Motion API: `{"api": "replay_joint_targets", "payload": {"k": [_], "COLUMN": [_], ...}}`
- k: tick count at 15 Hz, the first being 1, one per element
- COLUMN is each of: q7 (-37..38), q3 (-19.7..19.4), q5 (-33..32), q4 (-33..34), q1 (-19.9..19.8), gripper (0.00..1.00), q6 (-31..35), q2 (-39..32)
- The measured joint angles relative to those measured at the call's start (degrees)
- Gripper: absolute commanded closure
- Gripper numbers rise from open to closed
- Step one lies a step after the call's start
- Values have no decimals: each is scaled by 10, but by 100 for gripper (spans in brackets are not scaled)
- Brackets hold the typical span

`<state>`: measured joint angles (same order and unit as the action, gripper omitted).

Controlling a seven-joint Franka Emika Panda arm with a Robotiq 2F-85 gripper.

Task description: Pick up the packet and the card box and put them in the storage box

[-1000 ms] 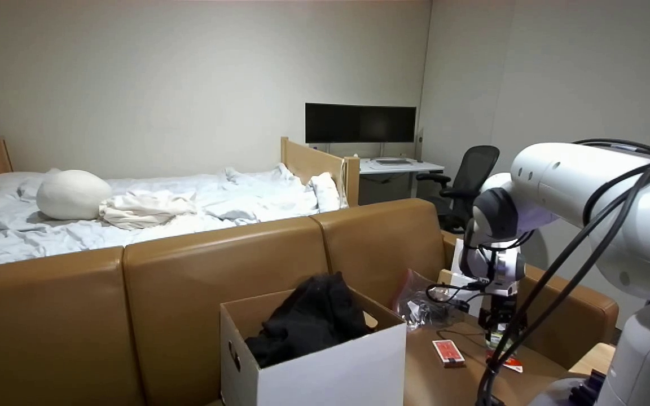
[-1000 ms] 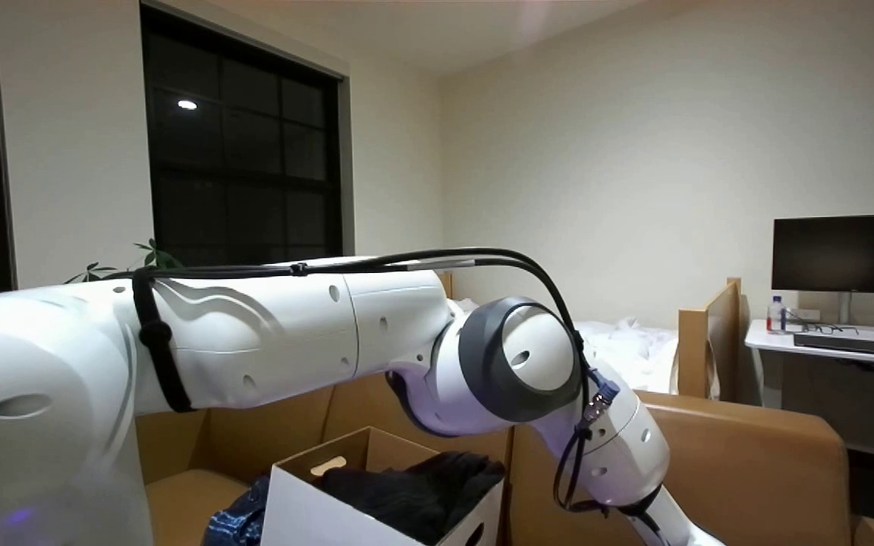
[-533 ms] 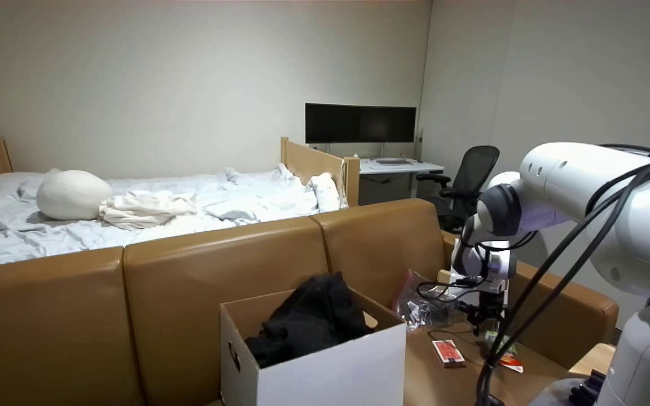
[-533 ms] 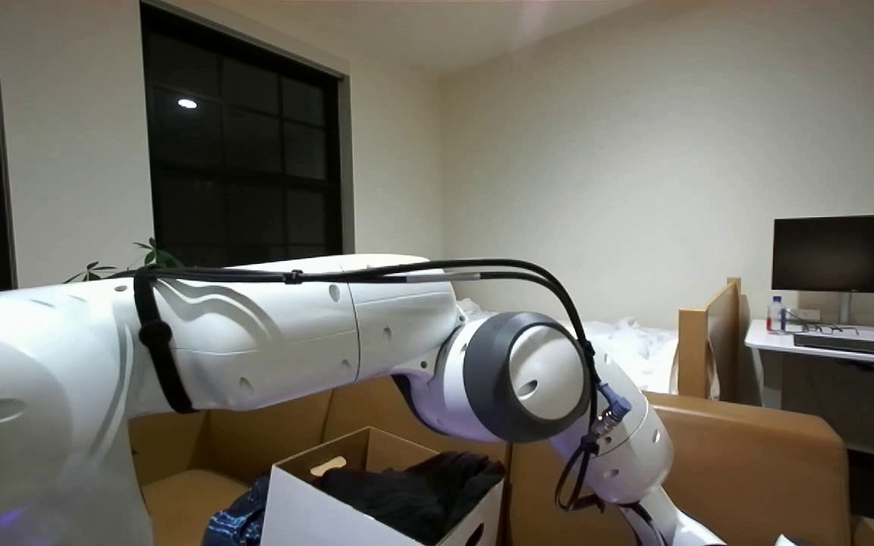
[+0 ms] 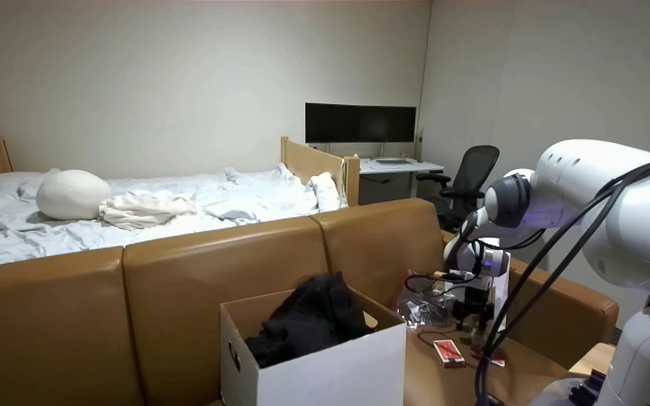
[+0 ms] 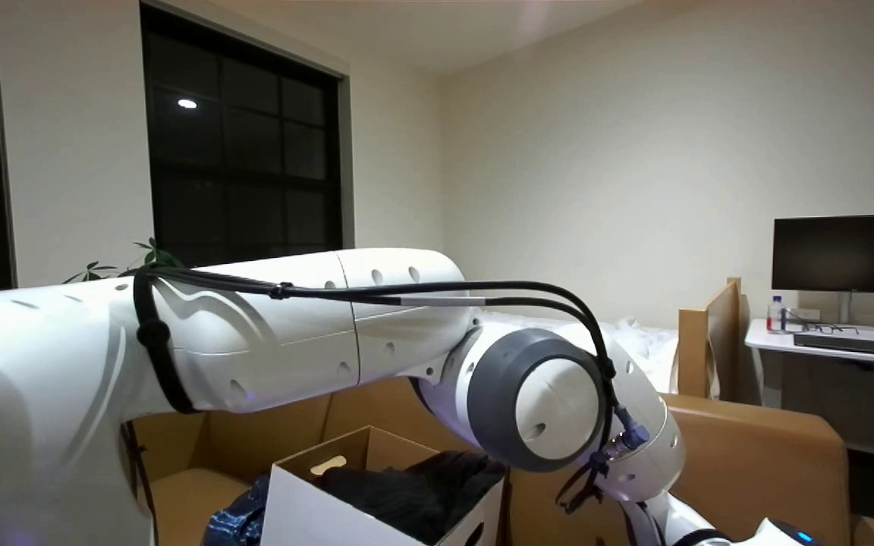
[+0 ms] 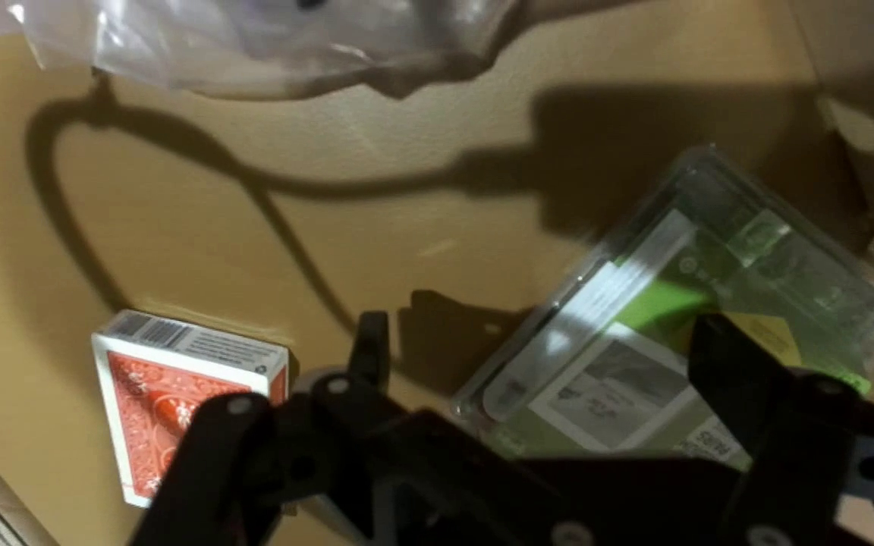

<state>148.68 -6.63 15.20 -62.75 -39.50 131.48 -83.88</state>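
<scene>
Hovering above the seat of a tan couch, the gripper is released, its two fingers spread wide. In the wrist view the green packet, cased in clear plastic, lies aslant on the seat below; one fingertip overlaps its yellow patch, and whether they touch I cannot tell. The other fingertip shows off its edge, between packet and playing-card box. That red, white-bordered box lies flat, its lower part hidden by the gripper. A looped shadow runs toward a clear plastic bag nearby. In an exterior view an upright white box stands behind the gripper, partly covered by it.

Well apart, in both exterior views, stands the white cardboard carton with handle holes, a crumpled black garment bulging over its rim; packet and playing-card box lie outside it. Blue patterned fabric shows just beside the carton.

Behind the couch spreads a bed with rumpled white bedding and a round cream cushion. Beyond it are a white desk, a dark monitor and a black office chair.
</scene>
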Motion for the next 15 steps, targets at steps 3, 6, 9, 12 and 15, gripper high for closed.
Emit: {"api": "replay_joint_targets", "payload": {"k": [3,6,9,12,15], "q7": [-26,-68,-113,-153,-203], "q3": [7,31,56,67,71], "q5": [13,31,56,81,112], "q4": [1,2,2,2,2], "q1": [2,7,13,16,6], "gripper": [0,0,0,0,0], "q6": [2,4,4,4,17], "q2": [1,1,0,-1,-2]}}
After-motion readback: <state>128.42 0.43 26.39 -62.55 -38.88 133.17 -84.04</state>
